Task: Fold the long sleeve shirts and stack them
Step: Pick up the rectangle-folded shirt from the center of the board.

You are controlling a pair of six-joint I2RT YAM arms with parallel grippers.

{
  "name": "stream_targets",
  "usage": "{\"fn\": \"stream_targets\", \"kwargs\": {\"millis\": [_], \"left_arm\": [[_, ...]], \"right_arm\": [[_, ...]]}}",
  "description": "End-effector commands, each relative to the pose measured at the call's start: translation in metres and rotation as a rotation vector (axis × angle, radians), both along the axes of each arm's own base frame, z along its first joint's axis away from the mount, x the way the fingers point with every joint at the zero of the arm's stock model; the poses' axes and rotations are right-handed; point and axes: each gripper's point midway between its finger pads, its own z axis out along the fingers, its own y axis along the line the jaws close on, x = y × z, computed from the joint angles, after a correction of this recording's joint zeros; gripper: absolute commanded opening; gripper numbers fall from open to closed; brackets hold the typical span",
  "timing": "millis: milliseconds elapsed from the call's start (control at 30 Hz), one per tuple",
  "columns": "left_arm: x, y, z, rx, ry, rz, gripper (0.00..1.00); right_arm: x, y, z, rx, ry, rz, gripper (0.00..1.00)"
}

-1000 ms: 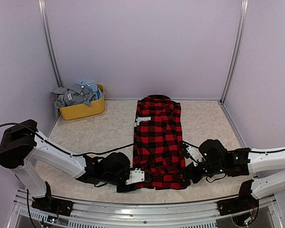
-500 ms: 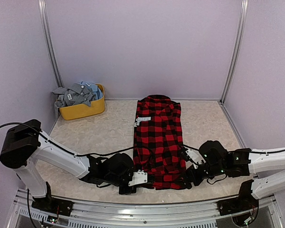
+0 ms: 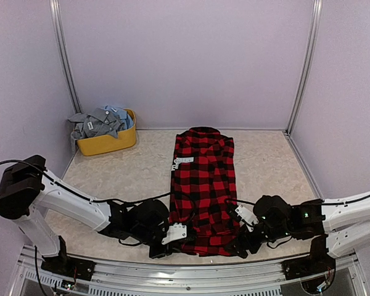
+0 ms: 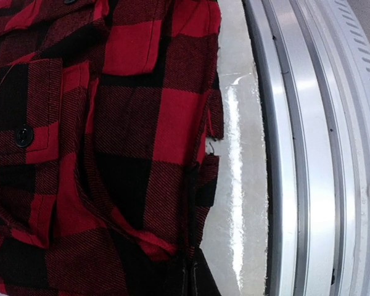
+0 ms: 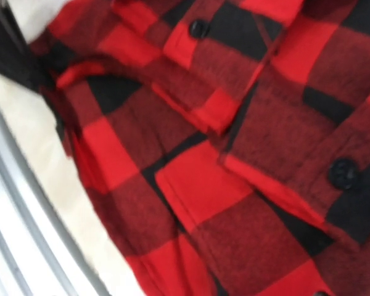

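The red-and-black flannel long sleeve shirt point(image 3: 203, 185) lies as a long folded strip in the middle of the table, collar at the far end and a white label point(image 3: 185, 160) on its left. My left gripper point(image 3: 172, 237) is at the near left corner of the hem. In the left wrist view its dark fingertips point(image 4: 194, 282) are shut on a fold of the flannel point(image 4: 129, 123). My right gripper point(image 3: 242, 242) sits at the near right hem corner with its jaws wide. In the right wrist view the checked cloth point(image 5: 234, 154) fills most of the frame, blurred, and hides the fingers.
A yellow tub point(image 3: 108, 143) at the back left holds crumpled grey and pale blue shirts point(image 3: 100, 121). The metal rail point(image 3: 185, 271) runs along the table's near edge, close to the hem in the left wrist view point(image 4: 308, 154). Walls enclose three sides.
My left gripper has shut on the hem corner. Both grippers and the flannel have shifted toward the near edge; the collar end slid forward a little.
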Motion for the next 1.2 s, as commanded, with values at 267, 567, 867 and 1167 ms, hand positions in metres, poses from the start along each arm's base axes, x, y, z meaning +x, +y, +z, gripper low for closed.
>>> {"fn": "stream_targets", "kwargs": {"millis": [267,567,867,1167], "left_arm": [[-0.009,0.013,0.026,-0.061,0.172,0.065,0.00],[-0.010,0.014,0.020,-0.037,0.188,0.070,0.00],[-0.011,0.014,0.022,-0.038,0.197,0.065,0.00],[-0.011,0.012,0.018,-0.028,0.211,0.063,0.00]], "right_arm": [[-0.025,0.029,-0.035,-0.210,-0.081,0.054,0.81],[-0.027,0.028,-0.047,-0.294,-0.089,0.049,0.54],[-0.023,0.011,-0.044,-0.341,-0.084,-0.016,0.67],[-0.029,0.014,-0.053,-0.361,-0.063,0.011,0.64]]}}
